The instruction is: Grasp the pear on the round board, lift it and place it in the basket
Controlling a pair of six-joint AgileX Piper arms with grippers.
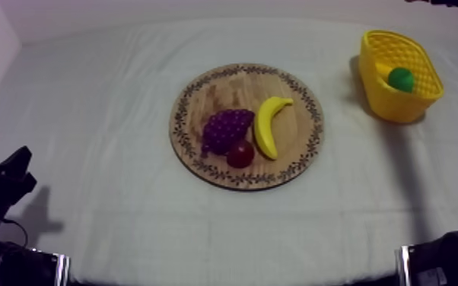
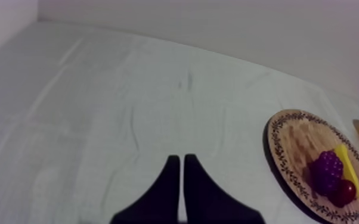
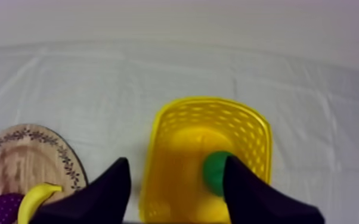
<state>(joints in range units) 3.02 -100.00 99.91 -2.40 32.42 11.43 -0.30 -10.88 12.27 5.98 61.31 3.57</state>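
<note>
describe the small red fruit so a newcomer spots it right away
Start at the round wooden board mid-table. The small red fruit lies on it by the rim nearest the top camera, between the bunch of grapes and the lower tip of the banana. It is the only smooth, round, dark red piece: the grapes are purple and knobbly, the banana long and yellow.

The pear (image 1: 401, 79) lies low in the basket (image 1: 392, 106) at the far right, its lower part behind the near wall. In the right wrist view a finger (image 3: 247, 190) of the right gripper (image 3: 176, 159) covers the pear's side, and the edge cuts off the board (image 3: 21, 161) and grapes (image 3: 0, 210).
</note>
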